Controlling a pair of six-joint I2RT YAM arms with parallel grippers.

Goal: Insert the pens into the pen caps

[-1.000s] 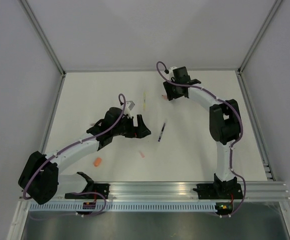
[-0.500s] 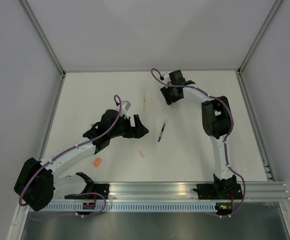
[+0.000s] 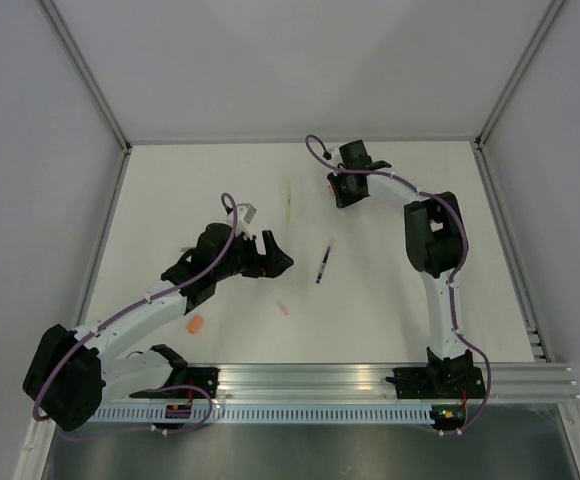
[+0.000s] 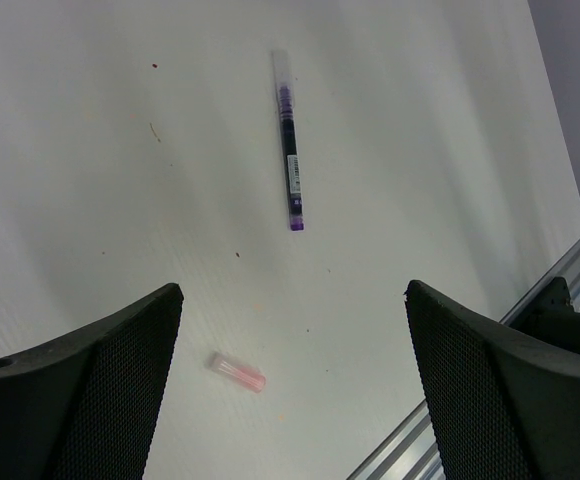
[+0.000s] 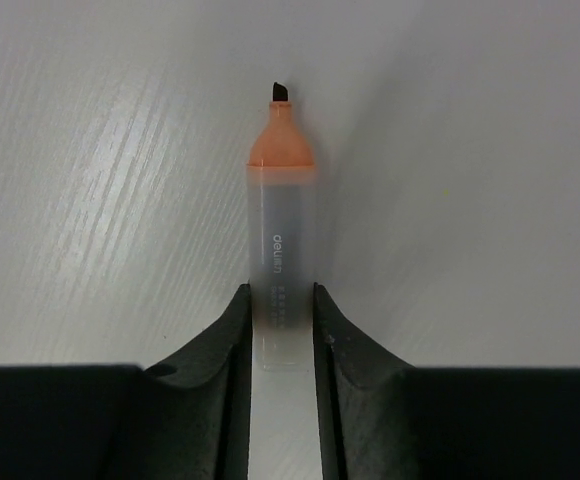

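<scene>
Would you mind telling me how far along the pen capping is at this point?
Done: nothing visibly; the orange cap and pink cap both lie alone, empty. In hand: the right end effector grips the grey pen; the left end effector hangs open above the purple pen and pink cap. Left: mating pens with both caps; the yellow pen lies untouched.

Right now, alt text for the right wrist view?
The right pincer is shut on the barrel of a grey pen, gripping it from both sides. The pen points away from the camera, its orange tip and dark nib uncapped, against the white table.
</scene>
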